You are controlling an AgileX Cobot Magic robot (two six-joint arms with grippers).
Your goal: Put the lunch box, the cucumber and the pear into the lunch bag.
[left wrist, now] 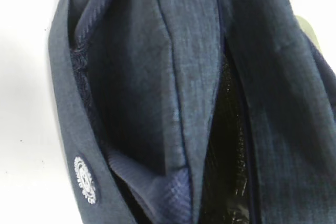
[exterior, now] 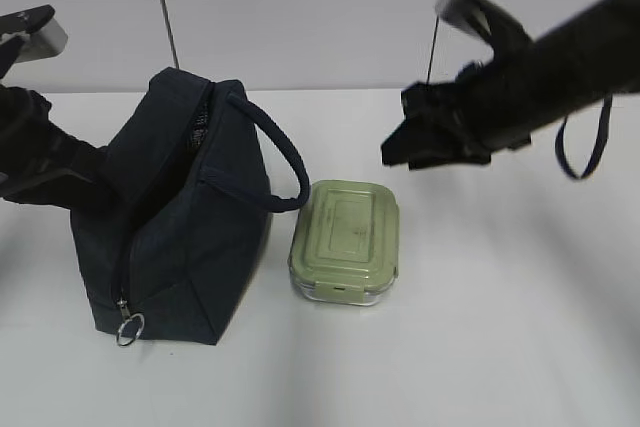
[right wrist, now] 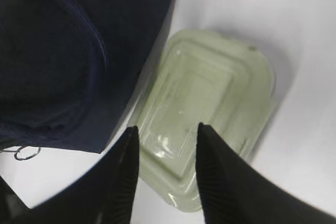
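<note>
The lunch bag point(exterior: 175, 227) is matt navy cloth with a visible woven grain, and a round white stitched emblem point(left wrist: 85, 180) sits on its side. Inside the open slit, a dark lining point(left wrist: 231, 145) catches a glossy, crinkly sheen. A bright metal ring pull point(exterior: 129, 329) hangs from the zipper. The lunch box point(exterior: 345, 240) has a smooth sage-green plastic lid with soft highlights over a clear glossy body. The right gripper point(right wrist: 164, 145) shows black matt fingers point(right wrist: 218, 171) with fine ribbing. The tabletop point(exterior: 500, 327) is smooth matt white.
</note>
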